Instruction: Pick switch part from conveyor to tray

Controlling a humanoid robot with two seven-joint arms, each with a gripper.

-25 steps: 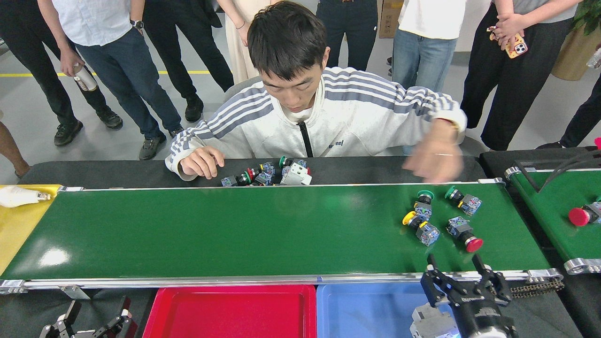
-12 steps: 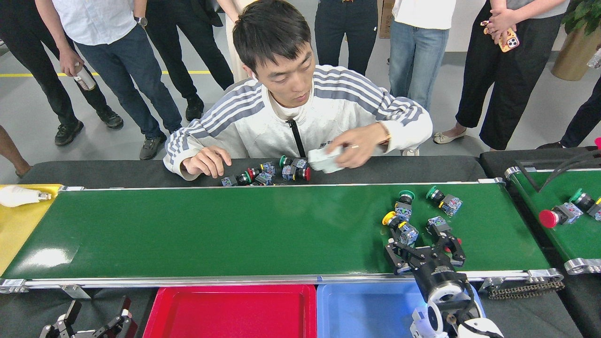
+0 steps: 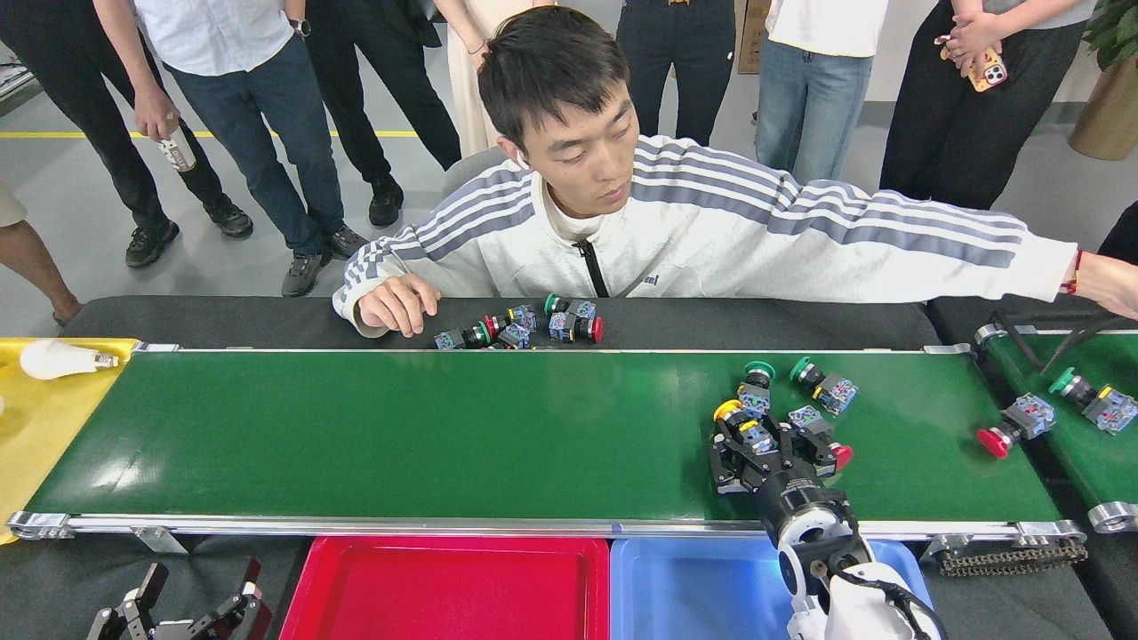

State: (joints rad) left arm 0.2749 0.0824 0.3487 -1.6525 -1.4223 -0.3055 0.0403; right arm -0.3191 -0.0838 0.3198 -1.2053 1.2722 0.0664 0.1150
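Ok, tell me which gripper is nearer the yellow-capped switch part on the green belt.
Right. The right gripper is right at the yellow-capped switch part, fingers around it; the left gripper sits off the belt by the red tray.

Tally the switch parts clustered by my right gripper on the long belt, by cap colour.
green-capped switch parts with grey-blue bodies: 2
yellow-capped switch part: 1
red-capped switch part: 1
Total: 4
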